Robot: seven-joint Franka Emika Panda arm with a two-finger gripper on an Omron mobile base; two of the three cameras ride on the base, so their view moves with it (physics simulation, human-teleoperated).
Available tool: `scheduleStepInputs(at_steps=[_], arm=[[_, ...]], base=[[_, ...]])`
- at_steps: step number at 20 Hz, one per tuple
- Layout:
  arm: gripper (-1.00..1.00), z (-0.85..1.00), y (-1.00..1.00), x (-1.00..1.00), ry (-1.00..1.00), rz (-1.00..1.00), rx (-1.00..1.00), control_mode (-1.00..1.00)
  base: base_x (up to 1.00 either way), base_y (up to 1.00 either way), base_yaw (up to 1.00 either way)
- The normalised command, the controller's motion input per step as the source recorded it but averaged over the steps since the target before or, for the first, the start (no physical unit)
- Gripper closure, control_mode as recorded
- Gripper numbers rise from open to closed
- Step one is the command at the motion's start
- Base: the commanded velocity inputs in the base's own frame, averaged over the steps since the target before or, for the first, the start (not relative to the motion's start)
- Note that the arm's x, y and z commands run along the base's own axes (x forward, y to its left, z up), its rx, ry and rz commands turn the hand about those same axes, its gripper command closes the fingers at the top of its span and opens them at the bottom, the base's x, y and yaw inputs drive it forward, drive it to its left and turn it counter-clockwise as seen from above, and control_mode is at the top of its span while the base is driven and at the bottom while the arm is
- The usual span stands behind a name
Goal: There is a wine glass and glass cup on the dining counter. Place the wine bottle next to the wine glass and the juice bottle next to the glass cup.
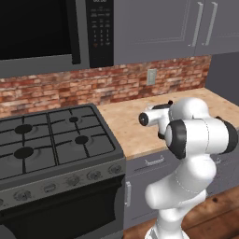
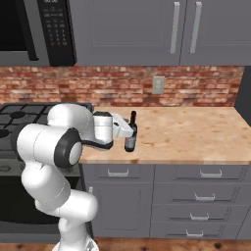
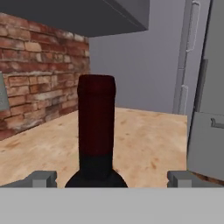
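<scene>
The wine bottle (image 2: 131, 133), slim and dark with a dark red cap, stands upright on the wood-topped kitchen counter (image 2: 196, 132) near its front edge, just right of the stove. My gripper (image 2: 126, 130) reaches it from the left at neck height and is open. In the hand view the bottle's red-capped neck (image 3: 96, 122) rises between my two fingertips (image 3: 41, 178), with a clear gap on each side. The juice bottle, wine glass, glass cup and dining counter are out of view.
A black gas stove (image 1: 46, 140) sits left of the counter, under a microwave (image 1: 46, 28). A brick backsplash with a wall outlet (image 2: 158, 84) runs behind, grey cabinets (image 2: 186, 29) hang above, and drawers (image 2: 196, 196) lie below. A tall grey appliance (image 3: 205, 87) stands beyond the counter's far end.
</scene>
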Motion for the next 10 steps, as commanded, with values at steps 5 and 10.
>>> scheduleStepInputs(at_steps=[5, 10], arm=[[-1.0, -0.18, -0.1, 0.2, 0.05, 0.04, 0.0, -1.0], [-1.0, -0.11, -0.02, 0.18, 0.02, 0.05, 0.0, -1.0]], base=[[0.0, 0.0, 0.0], [0.0, 0.0, 0.0]])
